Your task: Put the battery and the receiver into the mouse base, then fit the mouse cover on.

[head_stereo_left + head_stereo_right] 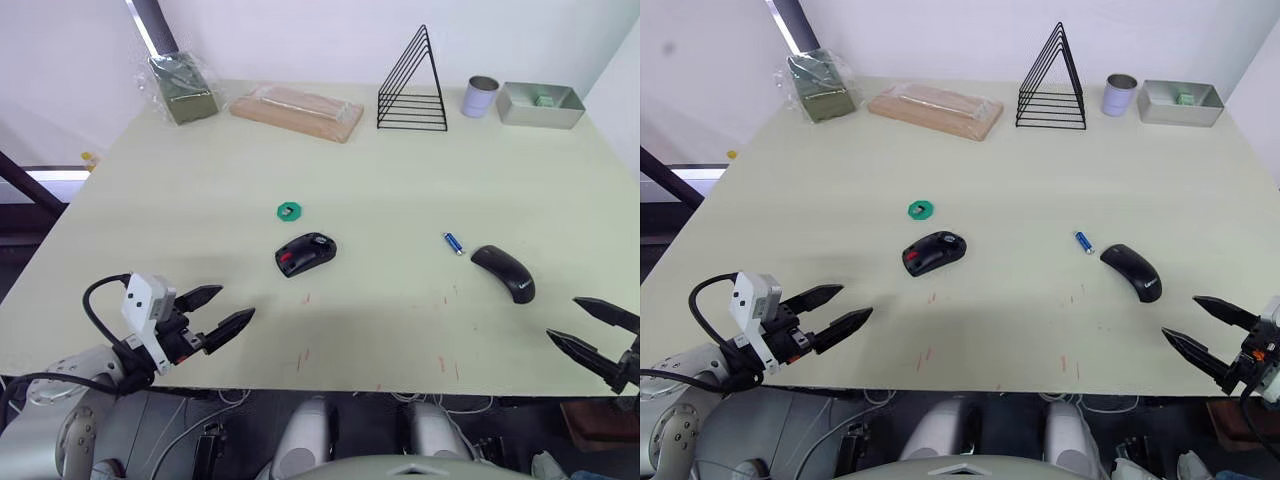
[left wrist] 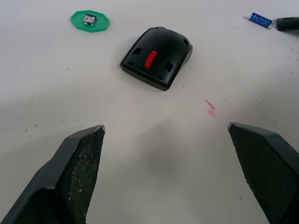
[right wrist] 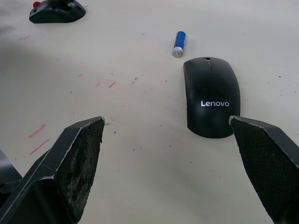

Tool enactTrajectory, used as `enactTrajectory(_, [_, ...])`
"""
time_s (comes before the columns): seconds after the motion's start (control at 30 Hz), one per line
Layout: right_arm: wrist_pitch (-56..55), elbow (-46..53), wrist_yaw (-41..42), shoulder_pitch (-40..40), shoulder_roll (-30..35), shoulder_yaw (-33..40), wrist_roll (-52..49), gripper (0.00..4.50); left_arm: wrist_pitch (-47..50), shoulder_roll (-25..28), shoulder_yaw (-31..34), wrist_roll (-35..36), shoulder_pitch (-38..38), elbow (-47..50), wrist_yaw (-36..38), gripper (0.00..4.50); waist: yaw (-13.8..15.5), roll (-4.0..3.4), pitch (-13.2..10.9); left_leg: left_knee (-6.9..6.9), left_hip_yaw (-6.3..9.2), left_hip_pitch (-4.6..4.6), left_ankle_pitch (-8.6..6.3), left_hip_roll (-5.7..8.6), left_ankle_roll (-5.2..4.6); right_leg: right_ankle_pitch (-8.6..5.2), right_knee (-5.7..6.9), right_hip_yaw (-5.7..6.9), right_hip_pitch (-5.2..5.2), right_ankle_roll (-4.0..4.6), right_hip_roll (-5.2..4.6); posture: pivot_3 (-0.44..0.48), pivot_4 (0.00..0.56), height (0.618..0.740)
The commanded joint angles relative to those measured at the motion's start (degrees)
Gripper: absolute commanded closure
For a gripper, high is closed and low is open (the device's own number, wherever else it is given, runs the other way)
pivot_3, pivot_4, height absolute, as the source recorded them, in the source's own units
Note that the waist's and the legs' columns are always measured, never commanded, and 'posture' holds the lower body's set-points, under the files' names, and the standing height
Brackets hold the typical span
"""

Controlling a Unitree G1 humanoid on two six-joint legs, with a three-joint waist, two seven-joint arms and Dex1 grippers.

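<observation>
Starting out, I have my left gripper (image 1: 228, 308) and right gripper (image 1: 582, 328) gaping wide and empty at the frame's bottom corners. Centre frame sits the mouse base (image 1: 305, 253); right of it lie the battery (image 1: 454, 243) and mouse cover (image 1: 503, 272). I'd fetch the battery first.

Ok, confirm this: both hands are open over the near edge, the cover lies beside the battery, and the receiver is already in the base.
One thing is wrong: the receiver is not in the base. The left wrist view shows it lying on the green disc, apart from the base. The rest holds: left hand and right hand are open, and the cover lies beside the battery.
</observation>
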State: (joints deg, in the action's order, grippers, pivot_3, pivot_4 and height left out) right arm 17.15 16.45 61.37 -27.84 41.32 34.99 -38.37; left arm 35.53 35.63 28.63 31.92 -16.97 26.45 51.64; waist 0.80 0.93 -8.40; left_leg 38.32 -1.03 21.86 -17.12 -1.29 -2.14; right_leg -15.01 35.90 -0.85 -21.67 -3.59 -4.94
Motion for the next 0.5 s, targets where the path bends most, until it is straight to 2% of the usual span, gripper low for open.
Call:
enactTrajectory(0.03, [-1.12, 1.74, 0.6, 0.07, 0.01, 2.26, -1.1, 0.0, -1.39, 1.73, 0.51, 1.3, 1.19, -0.86, 0.9, 0.01, 0.04, 0.0, 0.0, -0.01, 0.0, 0.01, 0.0, 0.0, 0.0, 0.0, -0.01, 0.0, 0.0, 0.0, 0.0, 0.0, 0.15, 0.74])
enactTrajectory(0.23, [0.53, 12.33, 2.09, -0.84, -1.18, 2.2, -8.45, 0.0, -0.67, 7.98, -1.9, 2.74, 8.22, -6.02, 5.47, 0.01, 0.03, -0.07, 0.02, -0.03, 0.07, 0.01, 0.0, 0.0, 0.01, 0.0, -0.01, 0.11, 0.02, 0.0, 0.0, 0.0, 0.15, 0.74])
enactTrajectory(0.5, [4.52, 22.67, 0.45, -2.26, 0.91, 2.64, -14.34, 0.0, -0.8, 14.74, -10.93, 1.04, 21.27, -13.44, 10.75, 0.01, 0.08, -0.02, 0.02, 0.0, 0.05, 0.03, 0.01, 0.03, -0.01, 0.02, -0.02, 0.11, 0.02, 0.0, 0.01, 0.0, 0.15, 0.74])
